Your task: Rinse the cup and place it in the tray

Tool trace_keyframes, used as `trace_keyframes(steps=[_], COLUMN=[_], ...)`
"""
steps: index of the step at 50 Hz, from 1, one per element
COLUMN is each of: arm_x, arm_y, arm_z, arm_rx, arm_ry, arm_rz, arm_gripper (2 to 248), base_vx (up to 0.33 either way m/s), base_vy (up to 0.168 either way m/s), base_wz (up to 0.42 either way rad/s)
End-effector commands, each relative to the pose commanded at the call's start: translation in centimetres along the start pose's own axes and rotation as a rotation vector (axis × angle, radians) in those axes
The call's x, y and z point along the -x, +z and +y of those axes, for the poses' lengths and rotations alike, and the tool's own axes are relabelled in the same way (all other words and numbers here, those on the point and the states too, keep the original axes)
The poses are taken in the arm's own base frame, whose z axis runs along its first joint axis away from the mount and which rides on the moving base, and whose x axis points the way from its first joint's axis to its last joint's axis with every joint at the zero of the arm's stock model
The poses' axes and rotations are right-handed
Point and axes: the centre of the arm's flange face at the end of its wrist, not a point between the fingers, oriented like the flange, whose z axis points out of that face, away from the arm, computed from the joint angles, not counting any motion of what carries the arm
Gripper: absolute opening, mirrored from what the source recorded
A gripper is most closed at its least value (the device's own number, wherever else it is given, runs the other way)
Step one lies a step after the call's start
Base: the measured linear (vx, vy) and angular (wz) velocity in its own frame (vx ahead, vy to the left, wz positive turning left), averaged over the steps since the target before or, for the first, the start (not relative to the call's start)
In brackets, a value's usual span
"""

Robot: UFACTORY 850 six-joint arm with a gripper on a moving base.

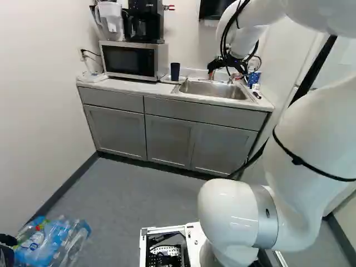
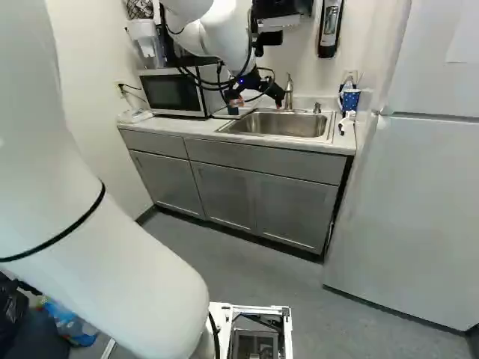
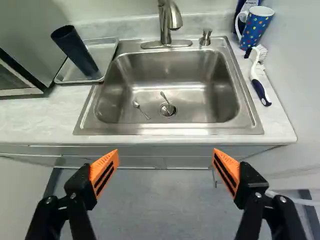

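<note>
In the left base view, our arm reaches over to the sink, which suits work needing water. The dark cup stands upright beyond the basin's side, near the microwave, probably put there to keep it out of the splash.

In the right base view, the arm's end partly screens the dark cup. The faucet rises behind the basin, and a spotted mug stands at the far side, away from the dark cup. We take the dark cup as the task's, though the mug could be meant.

In the wrist view, the dark cup is in the tray, a sensible place to drain; we cannot tell which end is its mouth. Two spoons lie in the basin near the drain, and a brush lies beside the sink, handy for washing. Our pincer is spread wide, with nothing between its orange pads. The dark cup lies ahead of it and well off to the microwave side, apart from both pads. If this is the right cup, we judge the placing done; whether it is rinsed, we cannot tell.
</note>
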Motion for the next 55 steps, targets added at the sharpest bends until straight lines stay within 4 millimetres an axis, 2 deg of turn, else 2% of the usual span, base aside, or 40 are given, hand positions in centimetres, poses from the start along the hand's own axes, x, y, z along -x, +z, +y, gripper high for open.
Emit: trace_keyframes(steps=[28, 55], arm_x=[3.5, 9.5], arm_y=[1.6, 3.5], arm_z=[-1.2, -2.9], arm_rx=[-0.02, -0.056], arm_ry=[-0.025, -0.064], arm_rz=[0.042, 0.108], arm_gripper=[247, 247], base_vx=[0.0, 0.0], base_vy=[0.0, 0.0], base_wz=[0.0, 0.0])
